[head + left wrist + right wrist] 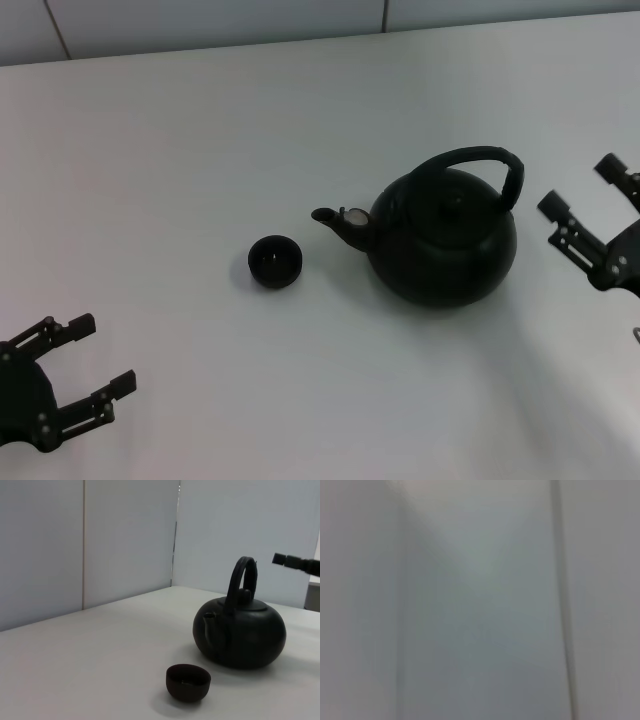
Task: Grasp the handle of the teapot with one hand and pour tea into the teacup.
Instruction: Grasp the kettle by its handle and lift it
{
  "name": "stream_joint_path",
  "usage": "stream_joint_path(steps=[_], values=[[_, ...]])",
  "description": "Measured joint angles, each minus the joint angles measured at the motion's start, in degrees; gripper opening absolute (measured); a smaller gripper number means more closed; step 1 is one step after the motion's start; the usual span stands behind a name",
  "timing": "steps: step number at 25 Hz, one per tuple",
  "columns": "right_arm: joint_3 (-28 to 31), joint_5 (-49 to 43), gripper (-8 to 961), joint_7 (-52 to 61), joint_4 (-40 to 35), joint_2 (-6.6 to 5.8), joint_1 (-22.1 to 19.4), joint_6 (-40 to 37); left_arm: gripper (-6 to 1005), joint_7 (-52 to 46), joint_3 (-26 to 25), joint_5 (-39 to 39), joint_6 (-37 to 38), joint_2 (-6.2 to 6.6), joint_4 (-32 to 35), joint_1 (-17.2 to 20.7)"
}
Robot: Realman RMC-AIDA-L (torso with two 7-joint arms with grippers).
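Observation:
The matte-black teapot (443,238) stands upright on the white table, spout pointing toward the robot's left. Its arched black handle (480,163) rises over the lid. The tiny black teacup (275,261) sits just beyond the spout tip, a short gap away. My right gripper (580,187) is open, just to the right of the handle and apart from it. My left gripper (105,352) is open and empty at the near left, far from both. The left wrist view shows the teapot (240,632), its handle (243,577), the teacup (188,682) and a tip of the right gripper (285,560).
The white table (200,150) runs back to a pale panelled wall (200,25). The right wrist view shows only a blank pale surface.

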Motion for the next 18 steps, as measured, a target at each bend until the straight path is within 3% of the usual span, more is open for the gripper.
stream_joint_path(steps=[4,8,18], values=[[1.73,5.14,775,-12.80,12.04,0.02,1.65,4.58,818,-0.06,-0.02,-0.25,0.00,-0.04,-0.10,-0.09],[2.69,5.31,771,-18.17,15.97,0.04,2.47,7.22,818,-0.20,-0.02,-0.30,0.01,-0.10,-0.11,-0.17],[2.98,5.46,762,-19.62,16.61,-0.13,3.29,9.03,818,-0.22,0.01,-0.45,0.03,-0.29,-0.49,-0.36]])
